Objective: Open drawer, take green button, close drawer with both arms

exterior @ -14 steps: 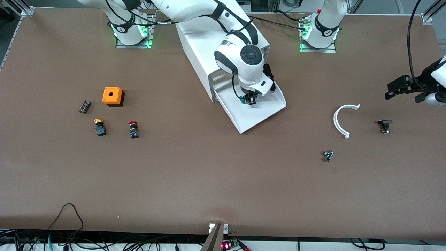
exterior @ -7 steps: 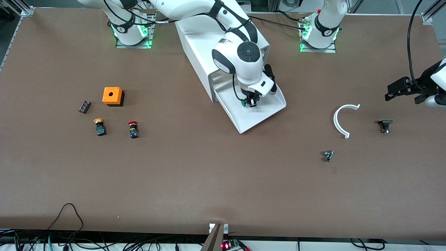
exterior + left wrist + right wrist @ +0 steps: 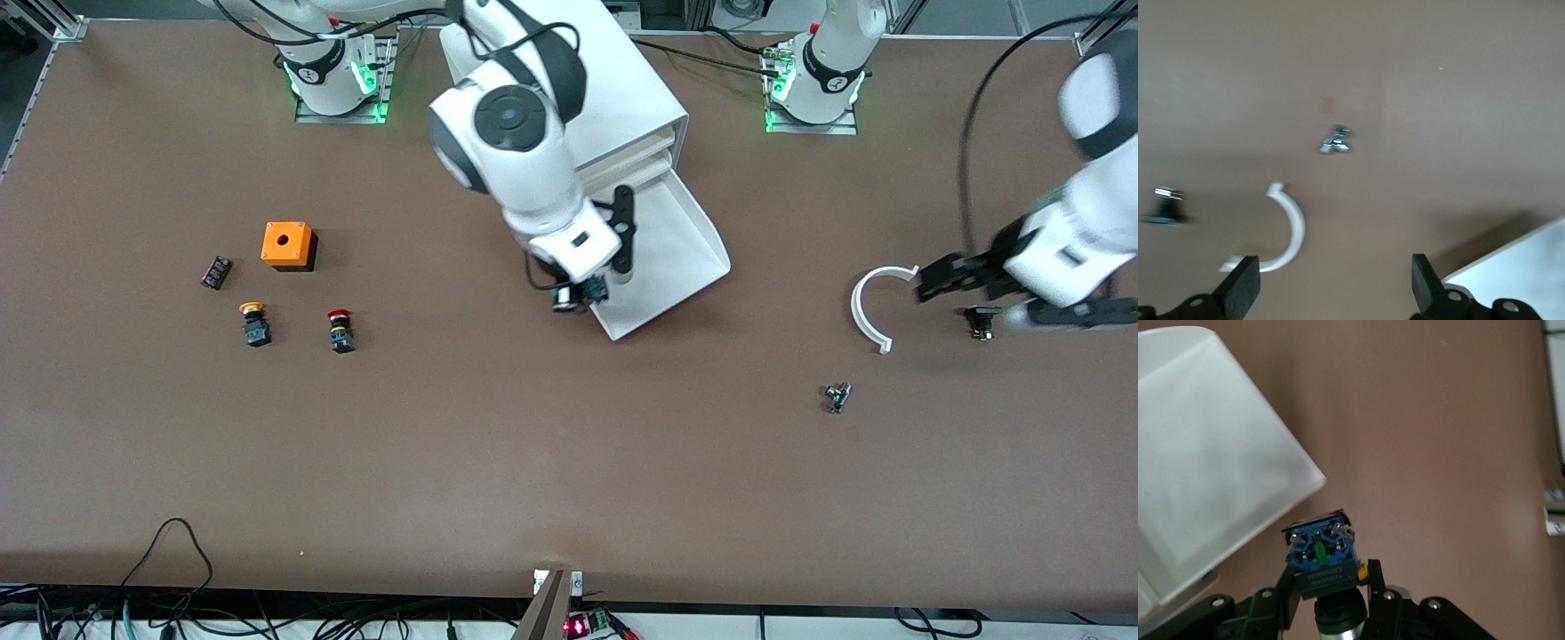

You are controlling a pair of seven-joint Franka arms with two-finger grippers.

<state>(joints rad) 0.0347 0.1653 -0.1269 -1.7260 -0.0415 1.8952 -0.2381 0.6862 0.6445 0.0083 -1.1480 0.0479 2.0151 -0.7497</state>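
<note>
The drawer (image 3: 689,233), the lowest tray of the white cabinet (image 3: 613,84), stands pulled out, and what shows of it holds nothing. My right gripper (image 3: 572,297) hangs over the table just off the drawer's corner, shut on the button (image 3: 565,300). In the right wrist view the button (image 3: 1320,555) shows its blue terminal end and dark body, pinched between the fingers of the right gripper (image 3: 1328,585), with the drawer (image 3: 1205,467) beside it. My left gripper (image 3: 929,283) is open over the white arc (image 3: 864,311). Nothing sits between the fingers of the left gripper (image 3: 1335,290).
An orange box (image 3: 286,244), a yellow-capped button (image 3: 254,323), a red-capped button (image 3: 340,331) and a small dark part (image 3: 216,272) lie toward the right arm's end. A small metal part (image 3: 837,396) and a black part (image 3: 981,321) lie near the arc.
The right gripper has lifted the button out of the drawer and carried it past the drawer's corner. The left arm has swung in over the white arc, still open.
</note>
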